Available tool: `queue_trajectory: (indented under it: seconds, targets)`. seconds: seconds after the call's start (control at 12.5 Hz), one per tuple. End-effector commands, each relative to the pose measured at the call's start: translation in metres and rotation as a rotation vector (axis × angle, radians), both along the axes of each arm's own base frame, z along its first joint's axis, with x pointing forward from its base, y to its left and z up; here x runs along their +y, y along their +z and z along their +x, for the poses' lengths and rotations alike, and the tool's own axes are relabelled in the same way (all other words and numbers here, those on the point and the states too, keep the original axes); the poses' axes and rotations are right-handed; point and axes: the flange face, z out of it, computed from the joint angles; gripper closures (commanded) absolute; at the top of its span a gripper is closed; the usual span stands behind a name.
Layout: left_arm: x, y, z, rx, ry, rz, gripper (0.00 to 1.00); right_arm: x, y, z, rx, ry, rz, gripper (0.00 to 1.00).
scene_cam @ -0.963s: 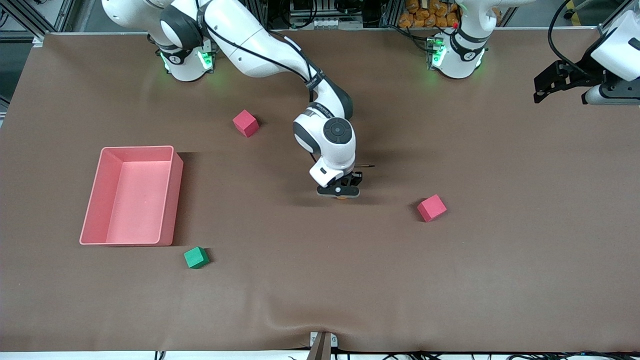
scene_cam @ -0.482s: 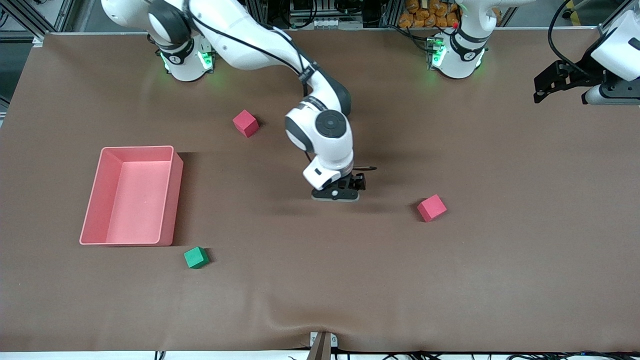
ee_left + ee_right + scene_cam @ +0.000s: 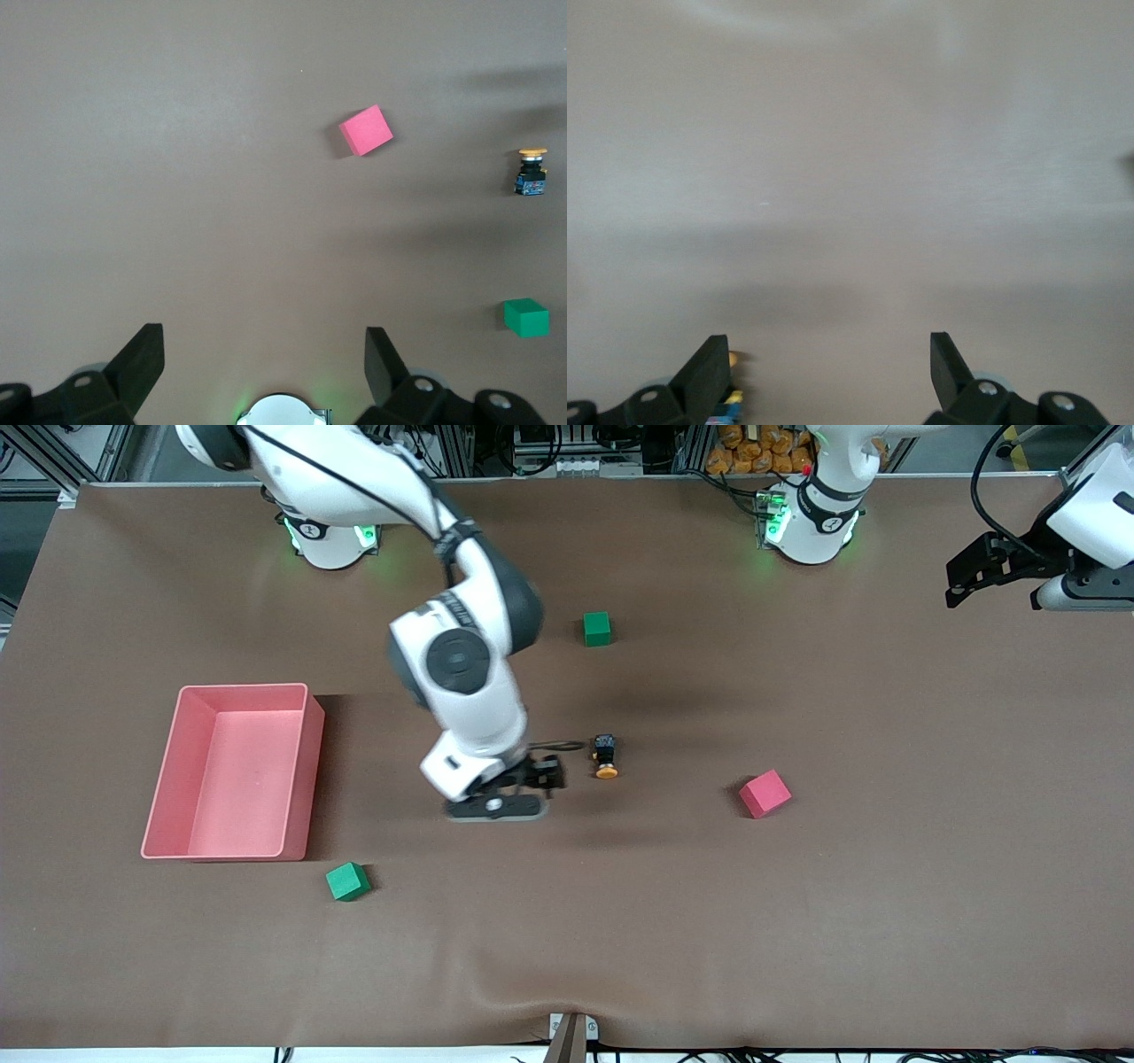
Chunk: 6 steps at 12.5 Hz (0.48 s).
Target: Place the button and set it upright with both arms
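Two tools show, both with fingers spread and holding nothing. The right tool (image 3: 496, 804) hangs over the brown tabletop (image 3: 797, 921) just beside the button (image 3: 606, 756), which lies on its side, long axis running toward the front camera, orange cap at the nearer end. The left tool (image 3: 992, 571) waits above the left arm's end of the tabletop. A pink bin (image 3: 232, 771) sits toward the right arm's end, nothing visible inside. A red cube (image 3: 765, 794) lies nearer the front camera than the button.

Matt brown cloth covers the table (image 3: 886, 921); glossy white plastic arm (image 3: 461, 682).
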Motion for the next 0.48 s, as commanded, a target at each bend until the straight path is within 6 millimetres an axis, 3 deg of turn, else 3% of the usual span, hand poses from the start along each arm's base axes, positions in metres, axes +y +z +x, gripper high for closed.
queue_trajectory:
  seconds: [0.0,0.24,0.4]
  targets:
    - [0.0,0.005,-0.001,0.0,-0.002,0.0,0.0,-0.069,0.014,-0.006,0.025,0.094,-0.021,0.0]
    - [0.0,0.005,-0.001,0.0,0.0,0.0,0.0,-0.146,0.039,-0.006,0.032,0.14,-0.03,0.0]
    - [0.0,0.005,0.0,0.002,0.0,0.0,0.0,-0.195,0.058,-0.02,0.033,0.206,-0.035,0.0]
